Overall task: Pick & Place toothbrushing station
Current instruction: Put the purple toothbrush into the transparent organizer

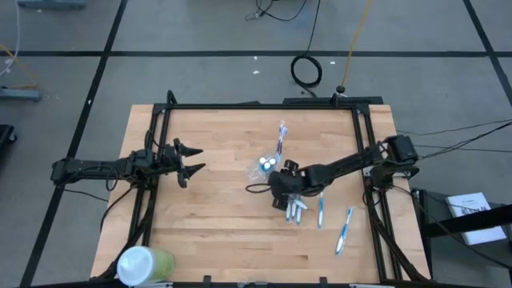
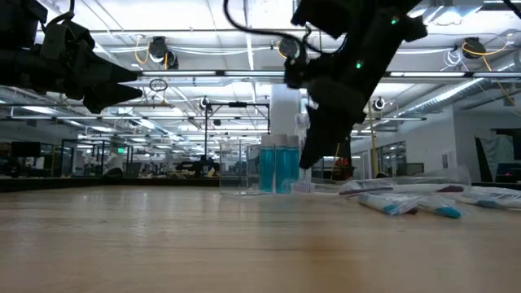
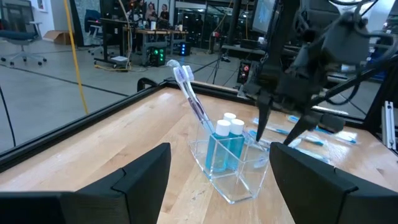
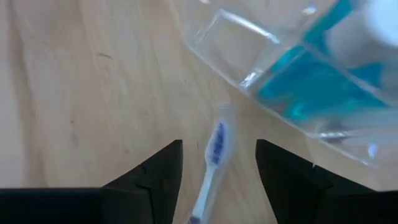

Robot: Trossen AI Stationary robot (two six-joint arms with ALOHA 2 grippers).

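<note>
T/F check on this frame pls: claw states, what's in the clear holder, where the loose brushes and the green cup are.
1. The right claw is open above a loose toothbrush lying on the table. True.
2. The clear holder holds teal tubes and toothbrushes. True.
3. The left claw is gripping the clear holder. False: it is open and well apart from the holder.
4. The green cup stands beside the holder. False: it sits at the table's near left corner.
5. Several toothbrushes lie loose on the table. True.

Clear cup [image 3: 231, 163] holds teal tubes [image 3: 222, 144]; toothbrushes [image 1: 320, 212] lie scattered.
</note>
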